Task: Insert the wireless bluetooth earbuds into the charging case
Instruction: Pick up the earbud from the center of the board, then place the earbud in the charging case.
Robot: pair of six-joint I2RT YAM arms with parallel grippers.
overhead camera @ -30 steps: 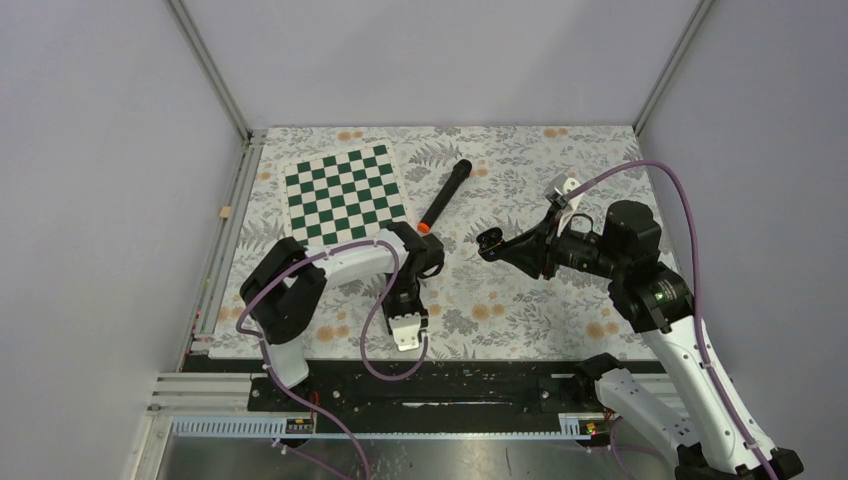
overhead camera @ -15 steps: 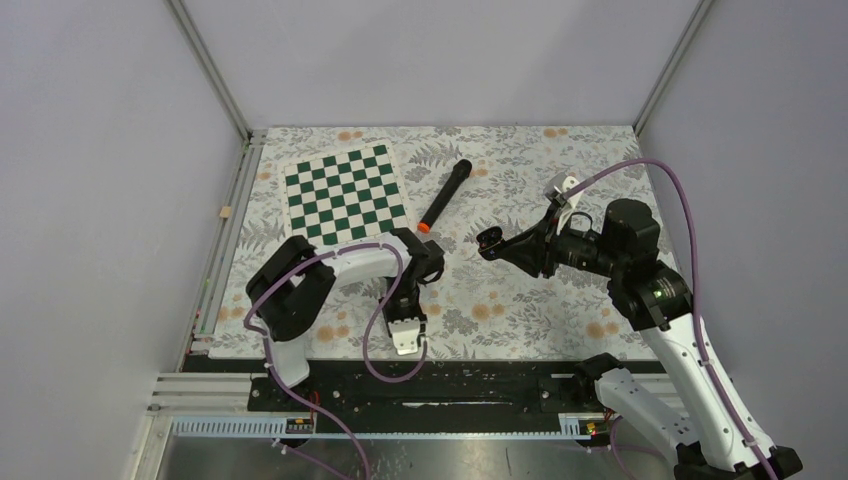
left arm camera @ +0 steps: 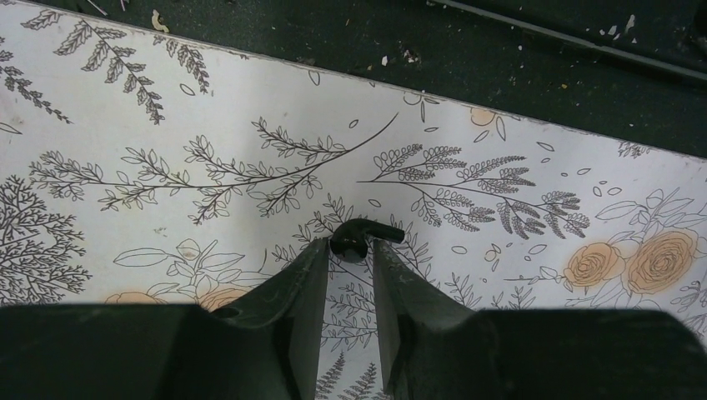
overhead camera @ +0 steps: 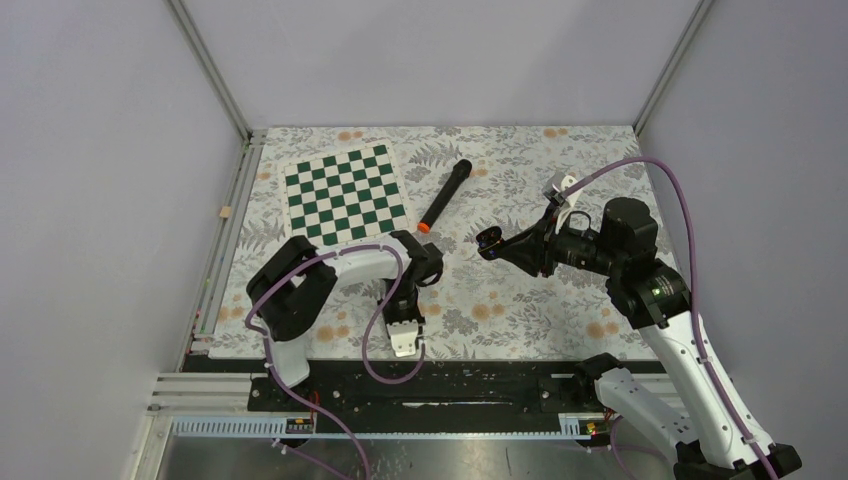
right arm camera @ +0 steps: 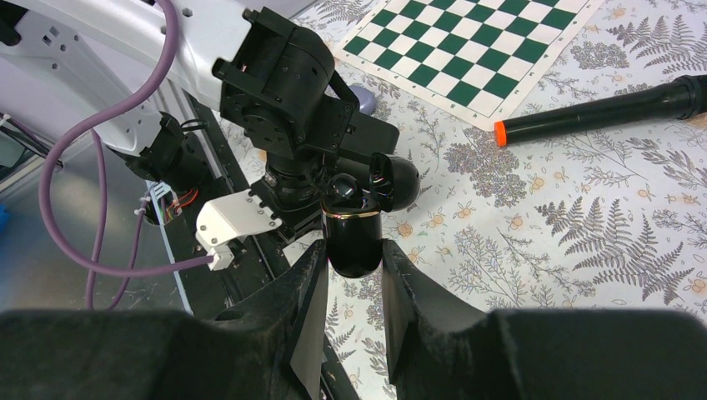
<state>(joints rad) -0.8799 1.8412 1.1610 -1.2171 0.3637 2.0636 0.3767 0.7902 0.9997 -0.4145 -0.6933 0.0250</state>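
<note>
A black earbud (left arm camera: 360, 237) is seen at the centre of the left wrist view, on the floral bench (left arm camera: 167, 125) near its dark front edge, between the tips of the left jaws. The black charging case (right arm camera: 353, 242), lid open, is clamped in the right jaws above the bench, right of centre in the top view.

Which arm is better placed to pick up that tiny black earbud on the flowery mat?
Left. The left gripper has its jaws either side of the black earbud on the mat; the right gripper is occupied, holding the open charging case.
</note>
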